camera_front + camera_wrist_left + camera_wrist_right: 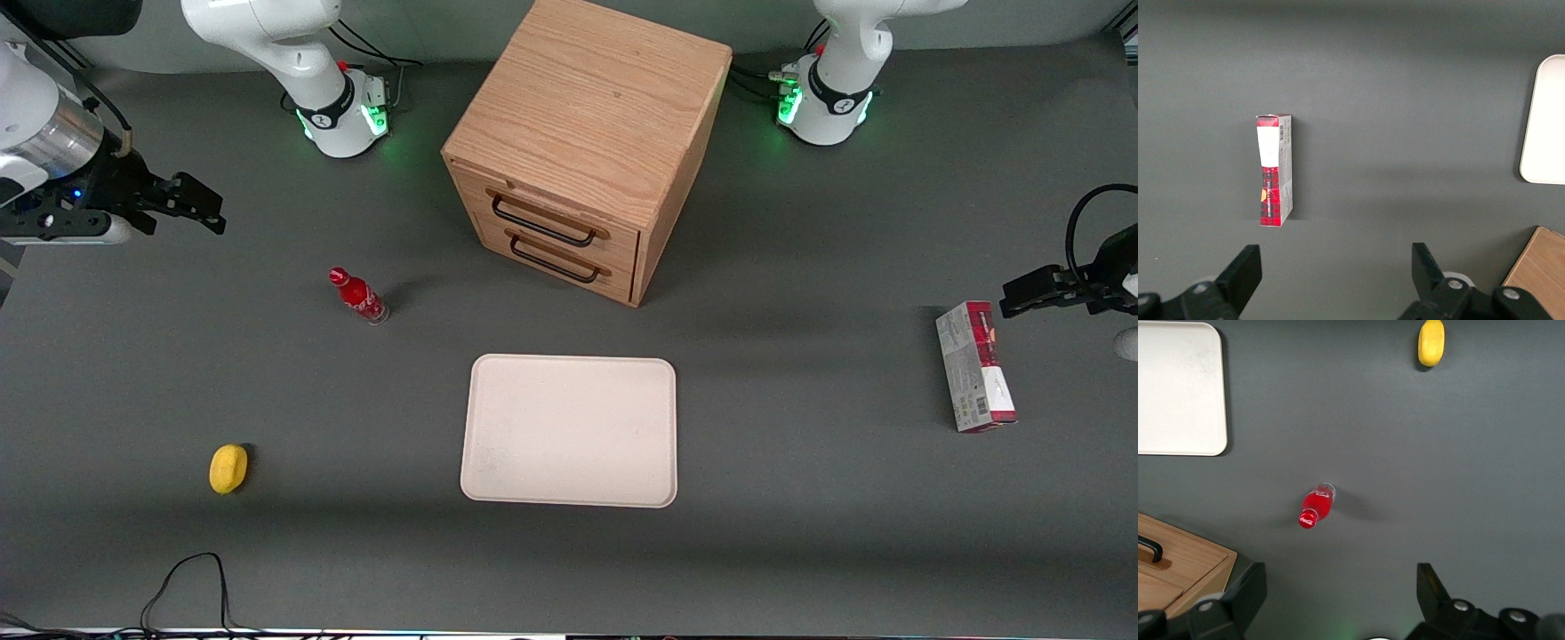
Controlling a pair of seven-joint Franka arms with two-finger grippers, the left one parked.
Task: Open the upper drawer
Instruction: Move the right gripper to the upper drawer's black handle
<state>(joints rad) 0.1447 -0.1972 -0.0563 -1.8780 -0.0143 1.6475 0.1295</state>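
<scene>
Up high, the gripper [212,212] hangs with fingers wide apart and holding nothing, well away from the shut upper drawer [547,220].

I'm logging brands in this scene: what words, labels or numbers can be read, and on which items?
"Coca-Cola": white script on the small red bottle, only just legible.
Red tartan and white cardboard box: barcode and small print, too small to read.
Light-oak wooden cabinet, upper drawer, cream tray, yellow lemon: no text.
Right arm's tool, open, above bare table: no text.
</scene>
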